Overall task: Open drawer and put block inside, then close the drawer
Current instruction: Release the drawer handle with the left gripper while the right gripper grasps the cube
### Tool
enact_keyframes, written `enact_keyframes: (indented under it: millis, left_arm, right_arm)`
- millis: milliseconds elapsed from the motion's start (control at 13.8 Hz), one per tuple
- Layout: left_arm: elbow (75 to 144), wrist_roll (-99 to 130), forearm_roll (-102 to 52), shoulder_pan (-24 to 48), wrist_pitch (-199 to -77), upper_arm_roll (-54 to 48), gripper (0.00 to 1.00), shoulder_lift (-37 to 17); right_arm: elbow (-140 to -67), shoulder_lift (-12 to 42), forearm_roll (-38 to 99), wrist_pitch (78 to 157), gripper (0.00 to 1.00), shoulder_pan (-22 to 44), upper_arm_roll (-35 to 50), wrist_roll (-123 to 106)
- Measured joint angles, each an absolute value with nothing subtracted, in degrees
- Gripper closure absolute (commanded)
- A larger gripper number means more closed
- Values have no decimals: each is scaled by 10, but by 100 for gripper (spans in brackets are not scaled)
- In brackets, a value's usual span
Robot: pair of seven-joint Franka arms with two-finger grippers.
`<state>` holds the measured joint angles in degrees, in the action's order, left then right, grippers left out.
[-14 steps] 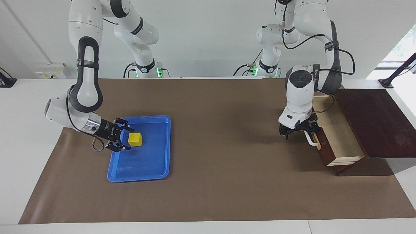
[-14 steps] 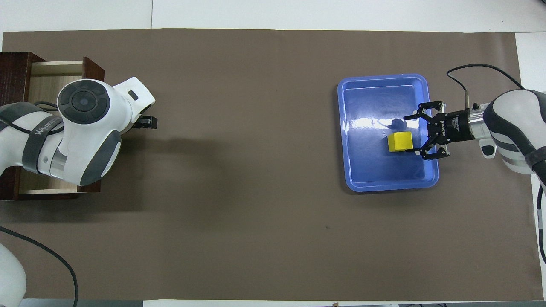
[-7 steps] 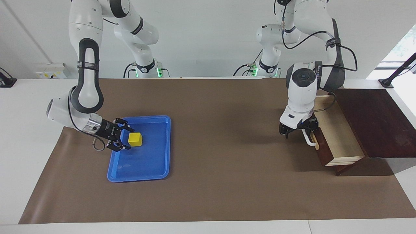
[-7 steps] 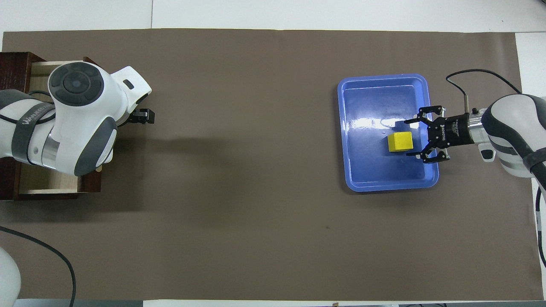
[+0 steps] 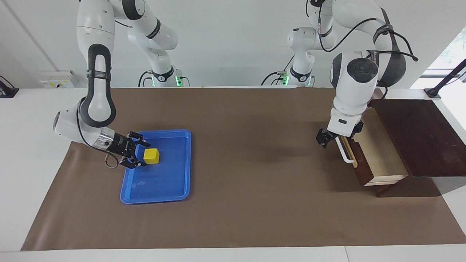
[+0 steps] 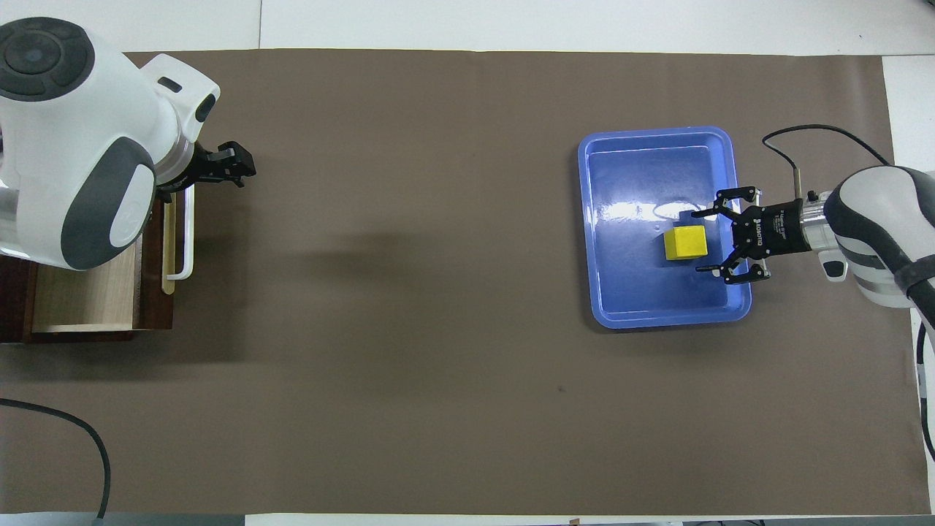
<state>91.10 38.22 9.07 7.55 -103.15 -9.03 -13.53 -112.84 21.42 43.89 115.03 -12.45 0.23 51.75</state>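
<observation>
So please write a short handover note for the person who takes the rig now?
Left tool: raised in front of the drawer, off its white handle.
Right tool: open, low in the blue tray, fingers on either side of the block, not closed on it.
Done: drawer pulled open, nothing in it.
Left: grasp the block, carry it into the drawer, close the drawer.
</observation>
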Motion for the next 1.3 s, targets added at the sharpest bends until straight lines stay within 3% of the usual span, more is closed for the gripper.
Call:
enact_keyframes:
  millis: [796,1014,1158,1303]
  left_arm:
    - [898,871,-5,123,-1037,-92,0,-137]
    - [898,925,-6,123,-1043,-87,0,-137]
    - [898,943,-6,123,-1046,-85,0,-137]
    - [898,961,-6,123,-1049,-85,0,-137]
  right_arm:
    - [-1138,213,448,1150,45,-136,2,486]
    - [-1138,213,458,1150,69,-136,2,486]
    - [-1138,211,458,1151,80,-136,2,486]
    - [-1138,210,458,1151,100,-136,3,486]
